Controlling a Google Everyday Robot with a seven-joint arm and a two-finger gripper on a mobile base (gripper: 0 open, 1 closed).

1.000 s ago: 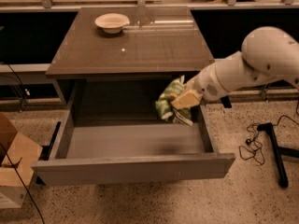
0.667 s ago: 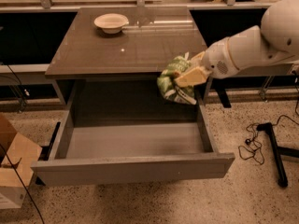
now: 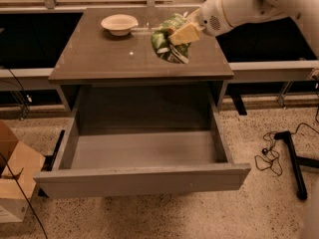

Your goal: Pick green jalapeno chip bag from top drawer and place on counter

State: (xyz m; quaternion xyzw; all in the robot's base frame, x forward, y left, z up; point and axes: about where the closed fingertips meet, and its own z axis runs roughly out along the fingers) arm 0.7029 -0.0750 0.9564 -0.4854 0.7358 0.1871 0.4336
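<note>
The green jalapeno chip bag [image 3: 164,43] is crinkled, green with white patches, and is at my gripper [image 3: 180,35] above the right half of the counter [image 3: 99,59]. The gripper's tan fingers are opening at the bag's upper right side, and my white arm [image 3: 249,4] comes in from the upper right. The bag looks to be just above the glossy grey-brown counter top; I cannot tell whether its lower edge touches. The top drawer [image 3: 144,178] is pulled fully open below the counter, and its grey inside holds nothing I can see.
A white bowl [image 3: 119,24] stands on the counter's back left. A cardboard box [image 3: 15,173] sits on the floor at the left of the drawer. A dark stand leg and cable [image 3: 284,153] lie on the floor at the right. A pale ledge [image 3: 269,69] runs behind.
My gripper has lifted the chip bag out of the drawer space, up and back over the counter top. The drawer has stayed open.
</note>
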